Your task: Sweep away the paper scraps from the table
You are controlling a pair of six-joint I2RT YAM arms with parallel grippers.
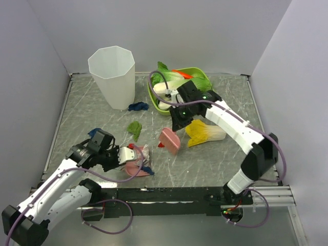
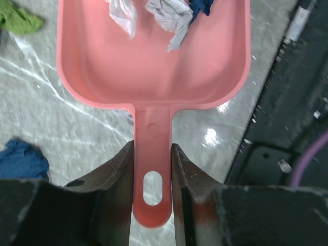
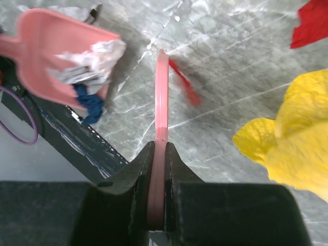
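Note:
My left gripper (image 1: 121, 155) (image 2: 152, 149) is shut on the handle of a pink dustpan (image 1: 137, 168) (image 2: 154, 66). The pan is held above the grey marble table (image 1: 205, 164) near the front edge. White-grey paper scraps (image 2: 166, 18) (image 3: 95, 59) and a dark blue one (image 3: 87, 100) lie in the pan. My right gripper (image 1: 179, 122) (image 3: 160, 147) is shut on a pink brush (image 1: 170, 141) (image 3: 162, 97), right of the pan. A red scrap (image 3: 184, 88) lies beside the brush. A green scrap (image 1: 135, 128) (image 2: 18, 20) and dark blue scraps (image 1: 137, 106) (image 1: 95, 132) (image 2: 20, 160) lie loose on the table.
A yellow-and-white toy cabbage (image 1: 205, 132) (image 3: 292, 133) lies just right of the brush. A white ribbed bin (image 1: 113, 77) stands at the back left. A green oval tray (image 1: 204, 77) with toy vegetables sits at the back. Another red piece (image 3: 312, 25) shows in the right wrist view.

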